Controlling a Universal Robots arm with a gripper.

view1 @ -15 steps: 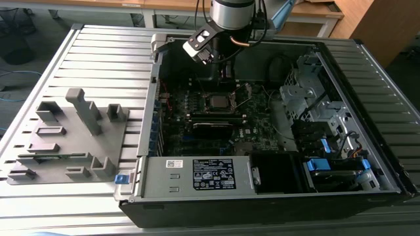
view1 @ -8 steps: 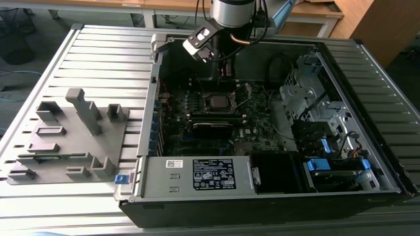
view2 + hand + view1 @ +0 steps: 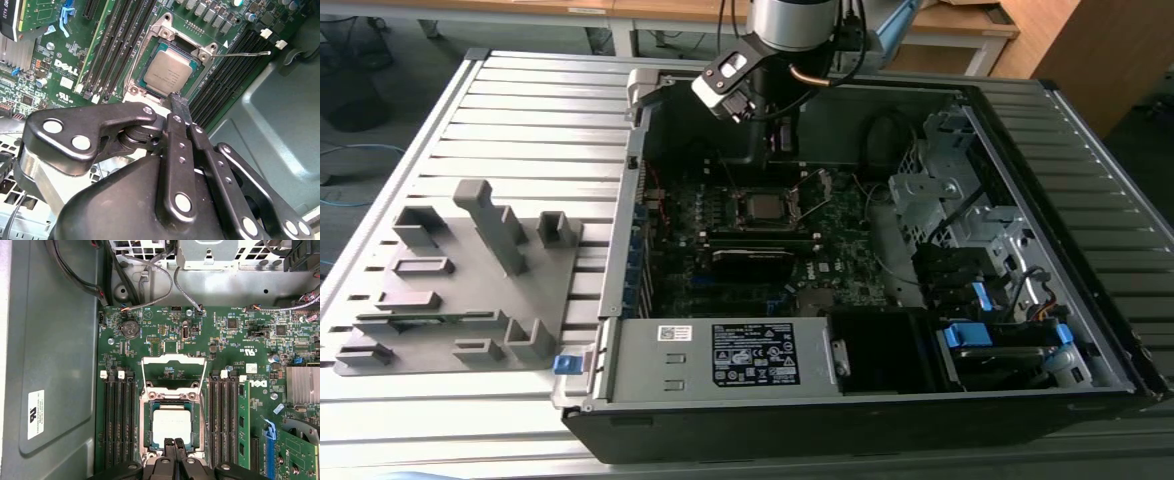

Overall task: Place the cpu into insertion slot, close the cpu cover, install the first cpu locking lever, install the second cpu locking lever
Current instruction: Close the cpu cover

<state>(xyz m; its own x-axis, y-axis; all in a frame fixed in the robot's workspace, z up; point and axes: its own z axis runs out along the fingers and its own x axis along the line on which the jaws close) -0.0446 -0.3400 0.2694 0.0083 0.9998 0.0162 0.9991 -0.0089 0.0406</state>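
Currently the claw [image 3: 175, 442] is hanging inside the open computer case [image 3: 624, 200], fingers pressed together and gripping nothing. The case is holding the green circuit board [image 3: 165, 335], and the board is carrying the insertion slot [image 3: 148, 416]. The slot is holding the cpu [image 3: 171, 426], which is lying flat, grey metal face up, just past the fingertips [image 3: 169, 446]; cannot tell whether they are touching it. The chip is square, so no long axis is showing, and its edges are running parallel to the slot's rim. The cpu cover [image 3: 174, 359] is standing open on the far side of the slot from the claw, with board showing through its cut-out middle. A thin wire lever [image 3: 245, 53] is sticking out free beyond the slot, pointing away from the claw.
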